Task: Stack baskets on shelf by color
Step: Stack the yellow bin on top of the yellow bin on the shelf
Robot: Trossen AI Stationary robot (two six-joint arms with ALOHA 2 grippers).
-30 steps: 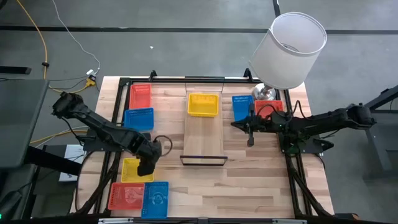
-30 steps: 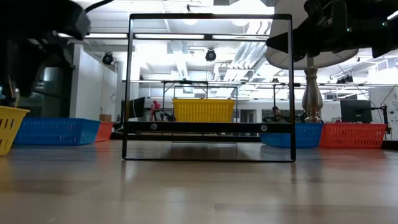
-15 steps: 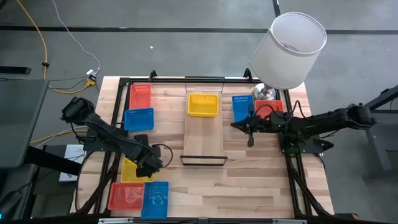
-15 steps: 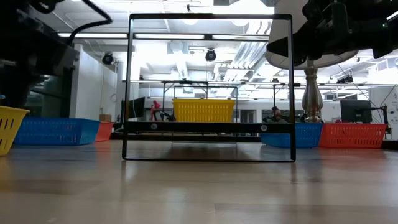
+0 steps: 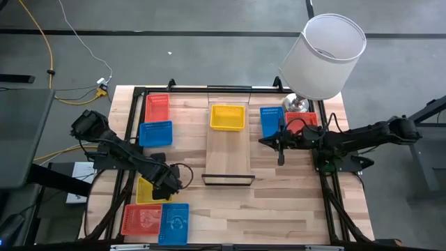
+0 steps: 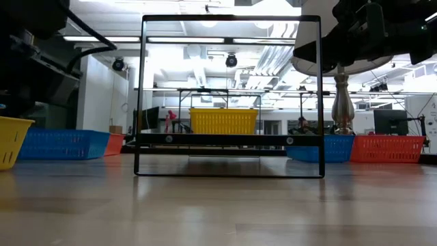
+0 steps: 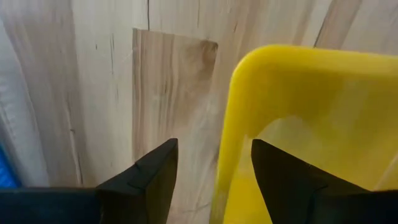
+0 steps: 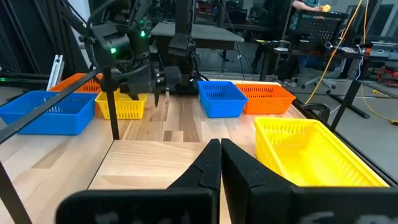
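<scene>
My left gripper [image 5: 169, 184] is open at the far wall of a yellow basket [image 5: 146, 189] lying flat near the table's left near corner. In the left wrist view it [image 7: 211, 180] straddles that basket's rim [image 7: 227, 143]. The shelf [image 5: 228, 150] lies mid-table and carries another yellow basket [image 5: 228, 117] on its far end. Red [image 5: 157, 107] and blue [image 5: 155, 132] baskets lie left of the shelf, and blue [image 5: 270, 120] and red [image 5: 306, 118] ones right of it. My right gripper [image 5: 280, 150] is shut and hangs in the air right of the shelf. My left gripper comes from above at the yellow basket's far wall near a corner. One finger [image 7: 292, 180] is inside the basket and the other [image 7: 152, 180] outside over the wood. Whether either finger touches the wall I cannot tell. The basket sits flat on the table.
A red basket [image 5: 141, 219] and a blue basket [image 5: 174, 222] lie at the near left edge, just in front of the yellow one. A lamp with a white shade [image 5: 323, 56] stands at the far right corner. Bare wood lies on the near right side [image 5: 279, 209].
My left gripper has shifted a little toward the table's right and far side, from over the yellow basket to its far wall, while the arm behind it swung toward the near edge. The basket and the right arm have stayed put.
</scene>
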